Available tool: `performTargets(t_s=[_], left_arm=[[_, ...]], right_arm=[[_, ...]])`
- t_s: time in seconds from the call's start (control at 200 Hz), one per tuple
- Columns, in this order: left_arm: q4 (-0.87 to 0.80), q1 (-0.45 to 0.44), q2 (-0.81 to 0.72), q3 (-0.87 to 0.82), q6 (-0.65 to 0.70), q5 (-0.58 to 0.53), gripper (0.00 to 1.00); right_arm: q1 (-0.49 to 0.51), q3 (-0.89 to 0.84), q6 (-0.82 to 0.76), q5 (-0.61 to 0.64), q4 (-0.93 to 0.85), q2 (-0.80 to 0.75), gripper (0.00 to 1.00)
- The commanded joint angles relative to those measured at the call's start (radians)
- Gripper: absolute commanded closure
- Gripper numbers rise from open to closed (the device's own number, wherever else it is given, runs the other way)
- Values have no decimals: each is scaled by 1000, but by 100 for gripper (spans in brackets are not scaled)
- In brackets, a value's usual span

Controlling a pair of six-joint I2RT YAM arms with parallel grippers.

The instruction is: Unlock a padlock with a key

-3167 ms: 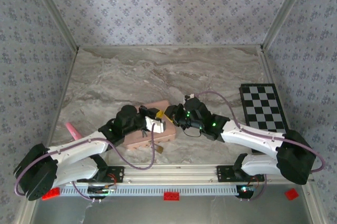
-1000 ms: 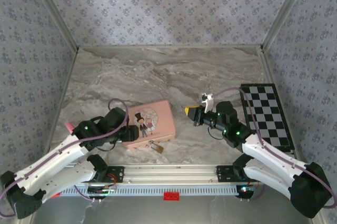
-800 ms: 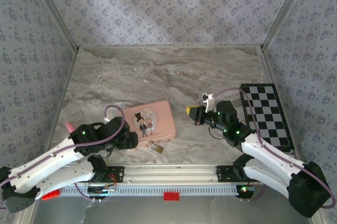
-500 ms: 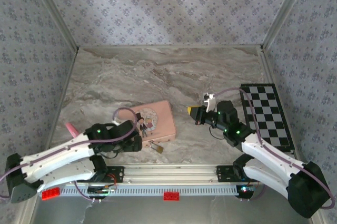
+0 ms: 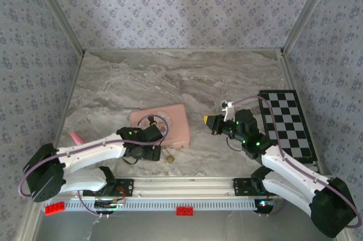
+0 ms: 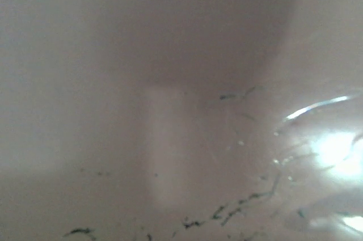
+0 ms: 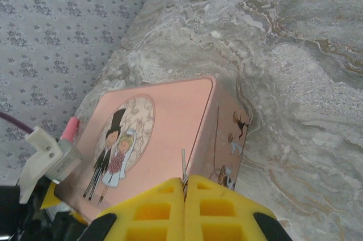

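Note:
The small brass padlock lies on the marble table just in front of the pink tin, at its near edge. My left gripper hangs low over the tin's lid and hides most of the cartoon couple; its fingers are hidden, and the left wrist view is a blurred close pink surface. My right gripper hovers to the right of the tin, apart from it. Its yellow fingers are pressed together on the thin grey key, whose tip sticks out toward the tin.
A black-and-white checkerboard lies at the right side of the table. A pink stick rests at the left by the wall. Patterned walls close in the table on three sides. Open marble lies behind the tin.
My left arm has swung left, back and down over the pink tin, now covering its lid picture. The right gripper has drifted slightly right, still holding the key. The padlock has not moved.

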Motion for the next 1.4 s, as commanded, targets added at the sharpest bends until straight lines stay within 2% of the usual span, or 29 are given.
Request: performTargets(t_s=[0.0,0.245,0.49,0.685,0.87,1.019,1.234,1.399], left_arm=[[135,64,51,46,137,-86,2],[373,271,210,129,336,-19,3],[465,347,422,322,414,75,3],[491,348,377,294,390,106,4],[589,344,167,99,303,193,7],[750,289,29,-61,260,279,9],[902,275,146,-71,262,359,15],[958,275,288,-1,292,376,27]], right_arm=[[-7,-6,21,21,-8,-16,100],[-5,-10,26,42,-3,-13,100],[-2,1,66,59,-15,-10,100],[6,3,82,76,-25,-14,100],[13,4,94,81,5,17,100],[37,9,105,84,45,61,100],[58,28,108,79,58,101,100],[78,27,111,94,45,90,100]])
